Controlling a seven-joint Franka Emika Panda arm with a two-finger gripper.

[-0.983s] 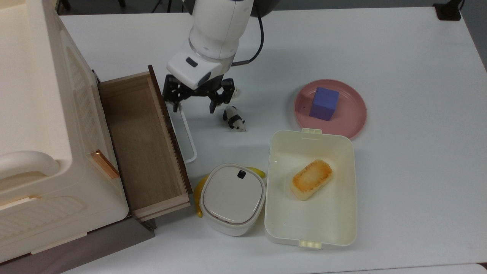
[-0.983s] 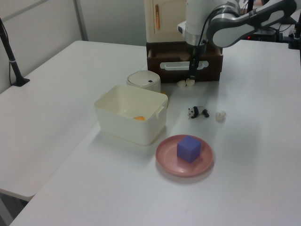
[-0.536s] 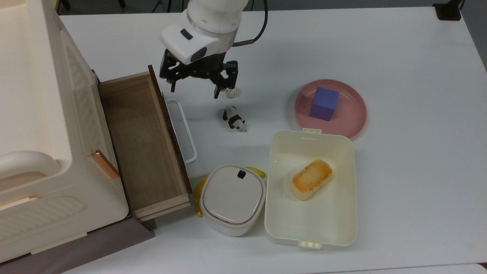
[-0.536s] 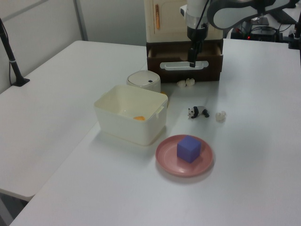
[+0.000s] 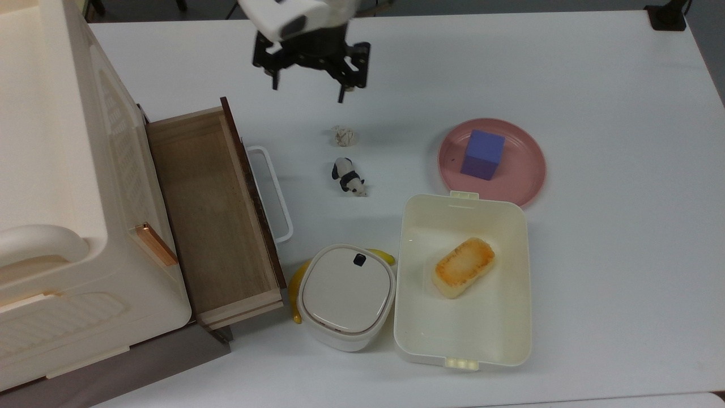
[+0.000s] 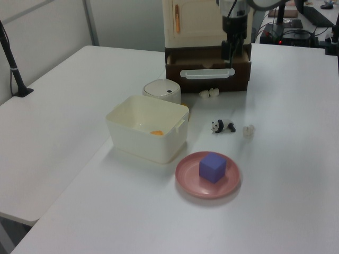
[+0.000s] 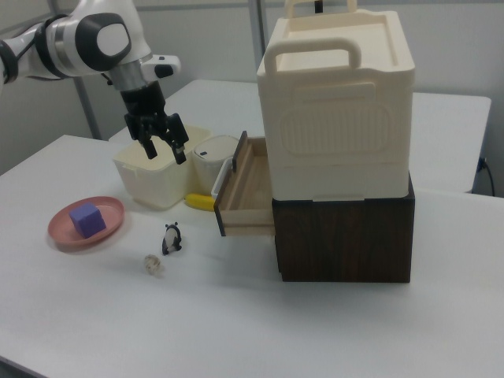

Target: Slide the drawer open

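Observation:
The drawer point(image 5: 209, 209) stands pulled out of the dark brown cabinet, its light wood inside bare. Its dark front panel point(image 5: 253, 195) carries a white loop handle point(image 5: 273, 192). In the left view the drawer front point(image 6: 206, 63) faces the camera; in the right view the drawer point(image 7: 246, 193) juts toward the right view's left. My gripper point(image 5: 309, 90) hangs open and empty above the table, off the top view's upper right of the handle and apart from it. It also shows raised in the left view point(image 6: 231, 51) and the right view point(image 7: 164, 150).
A toy panda point(image 5: 347, 177) and a crumpled paper ball point(image 5: 343, 135) lie near the handle. A pink plate point(image 5: 521, 170) holds a purple cube point(image 5: 482, 154). A cream lunch box point(image 5: 408, 283) holds a browned piece of bread. A white lidded container point(image 5: 345, 294) sits over a banana point(image 5: 294, 292). A cream storage box point(image 5: 51, 170) tops the cabinet.
My gripper has lifted off the handle's far end and moved up and away toward the top view's top. The drawer stays where it was, pulled out.

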